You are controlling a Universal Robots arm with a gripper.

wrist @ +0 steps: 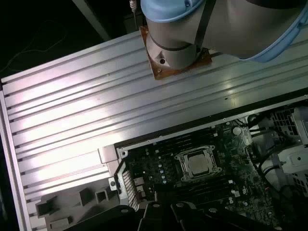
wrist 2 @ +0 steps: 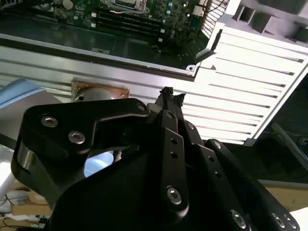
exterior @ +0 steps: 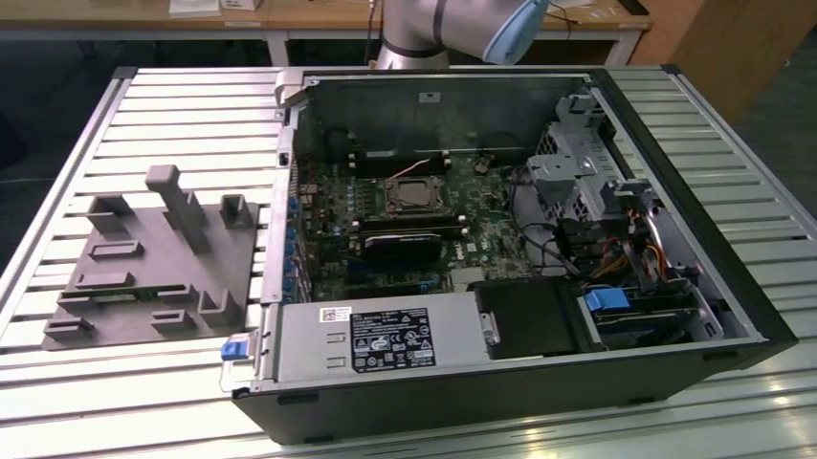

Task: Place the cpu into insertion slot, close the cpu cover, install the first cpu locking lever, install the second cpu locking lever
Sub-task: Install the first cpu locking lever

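One gripper (wrist 2: 172,94) hangs over the slatted table (wrist 2: 240,86), beyond the far wall of the open computer case (exterior: 511,402). Its jaws are pressed together and pinch nothing. The cpu (wrist: 198,164) lies flat in the insertion slot (exterior: 390,197) on the green board, well apart from the gripper. The cpu cover (wrist: 183,160) appears to lie down around it; whether it is latched cannot be told. A grey fixture block (exterior: 153,258) rests on the table, at the exterior view's left of the case.
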